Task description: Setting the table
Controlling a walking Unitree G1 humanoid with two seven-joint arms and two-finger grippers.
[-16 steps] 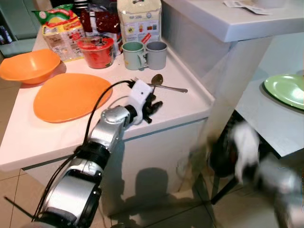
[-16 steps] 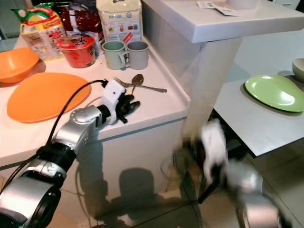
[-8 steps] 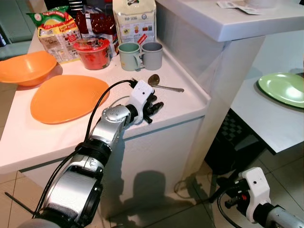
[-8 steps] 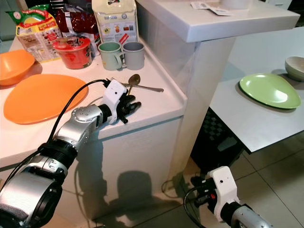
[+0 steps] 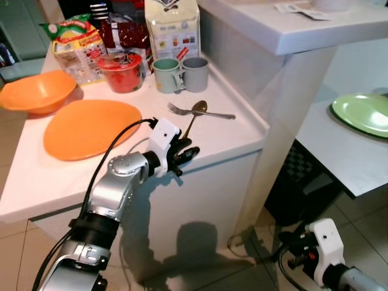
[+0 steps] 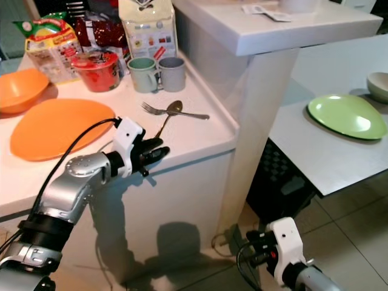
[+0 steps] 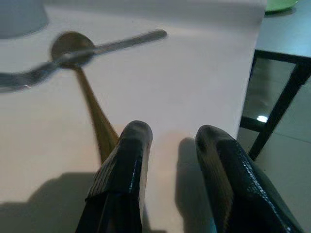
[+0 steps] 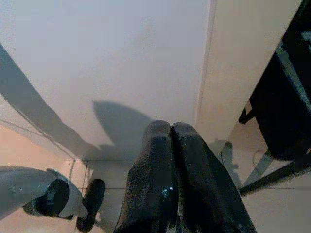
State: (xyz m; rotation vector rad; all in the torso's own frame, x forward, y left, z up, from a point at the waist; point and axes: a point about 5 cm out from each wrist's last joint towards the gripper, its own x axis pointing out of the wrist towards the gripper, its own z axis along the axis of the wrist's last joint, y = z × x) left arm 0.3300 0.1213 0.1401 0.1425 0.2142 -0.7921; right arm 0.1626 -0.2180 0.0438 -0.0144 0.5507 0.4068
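Head views, counter: Up on the white counter (image 5: 36,182) the tableware sits grouped by kind, an orange plate (image 5: 91,127) on the left, an orange bowl (image 5: 36,91) beyond it, two mugs (image 5: 182,73) at the far edge in front of food packets (image 5: 173,27).
Head views, cutlery: a spoon (image 5: 195,115) and a fork (image 5: 200,112) lie crossed in the middle of the counter, right of the plate, well placed for picking since nothing crowds them.
Head views, left claw: the left gripper (image 5: 182,159) hangs at the near counter edge, just short of the spoon's handle, fingers pointing toward the cutlery; likely lined up for a grab.
Head views, dining table: to the right a lower table (image 6: 315,157) already carries a green plate (image 6: 347,116) and a pale bowl (image 6: 379,86), so the cutlery probably belongs beside them.
Head views, right claw: the right gripper (image 6: 257,251) hangs low near the floor, idle beside the table leg.
Left wrist view, claw: its two black fingers (image 7: 129,170) stand apart with nothing between them, bare counter showing through the gap.
Left wrist view, spoon: the spoon (image 7: 87,97) runs away from the left finger, its handle end just beside that finger, not yet between the two; the fork (image 7: 97,51) crosses over its bowl.
Right wrist view, claw: fingers (image 8: 155,174) pressed together on nothing, pointing at the floor and a white cabinet wall (image 8: 112,53).
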